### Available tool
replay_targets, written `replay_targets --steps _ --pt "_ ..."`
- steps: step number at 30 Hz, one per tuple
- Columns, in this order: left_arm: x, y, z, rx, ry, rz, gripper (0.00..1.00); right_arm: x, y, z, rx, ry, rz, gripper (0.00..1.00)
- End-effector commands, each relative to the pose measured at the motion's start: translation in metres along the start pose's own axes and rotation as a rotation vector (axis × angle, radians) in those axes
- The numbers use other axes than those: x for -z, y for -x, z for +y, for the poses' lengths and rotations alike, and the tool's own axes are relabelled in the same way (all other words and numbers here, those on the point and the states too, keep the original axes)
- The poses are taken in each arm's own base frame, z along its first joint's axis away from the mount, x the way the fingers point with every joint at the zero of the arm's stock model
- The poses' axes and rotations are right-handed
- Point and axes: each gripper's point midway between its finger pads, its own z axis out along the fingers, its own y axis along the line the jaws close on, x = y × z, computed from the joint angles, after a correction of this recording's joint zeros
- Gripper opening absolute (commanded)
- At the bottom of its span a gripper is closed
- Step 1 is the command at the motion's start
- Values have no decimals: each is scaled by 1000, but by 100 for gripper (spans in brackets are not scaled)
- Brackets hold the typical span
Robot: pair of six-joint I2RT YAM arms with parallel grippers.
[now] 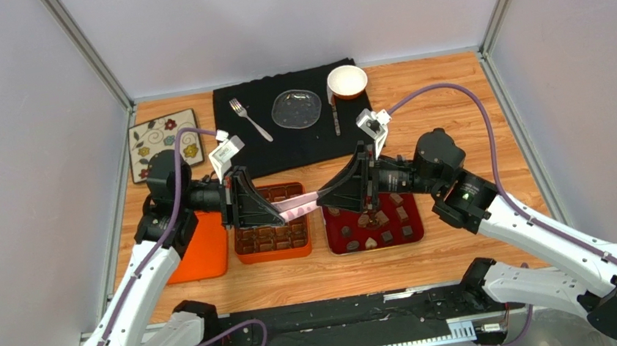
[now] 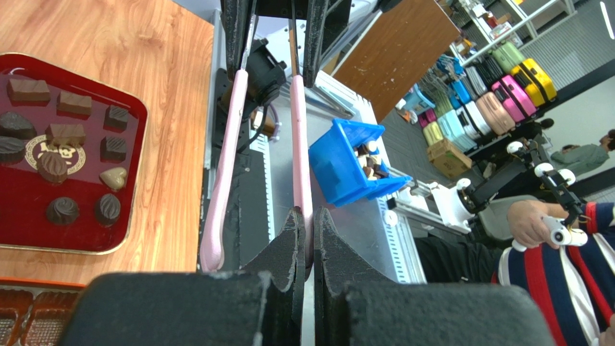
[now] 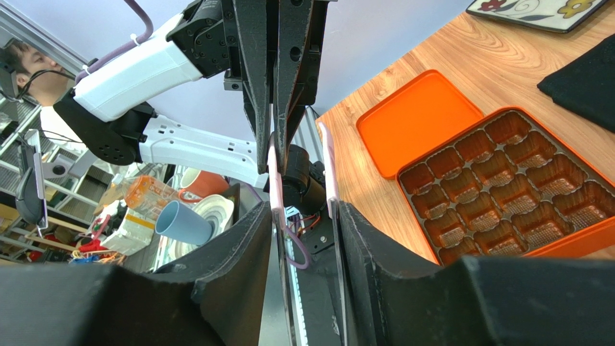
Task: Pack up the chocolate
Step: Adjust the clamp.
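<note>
chocolate [image 2: 52, 166] sits on the glossy red tray [image 2: 22, 209], right of the orange box [image 3: 577, 241]: dark brown pieces, round swirls, squares, one lighter heart. left wrist cam resolves those shapes, top cam gives them only smaller; right wrist cam shows the box's moulded ribbed cells and flat lid [image 3: 419, 119] instead. left gripper [image 2: 308, 223] pinched on one arm of the smooth pink tongs [image 2: 227, 166], right gripper [image 3: 307, 216] clamped across both arms

Wooden tabletop [image 1: 300, 272] boxed in by pale grey walls [image 1: 0, 138] left, right and far, with metal corner posts [image 1: 84, 46]. Beyond the near edge, coloured suitcases [image 2: 505, 79] and a brown board [image 2: 404, 47]. Even, soft light.
</note>
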Motion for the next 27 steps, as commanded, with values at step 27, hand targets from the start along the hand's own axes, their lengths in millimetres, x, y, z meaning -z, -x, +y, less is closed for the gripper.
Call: replay_targets --steps 27 --pt "0 9 -13 -79 -5 -1 0 13 14 36 61 98 -20 48"
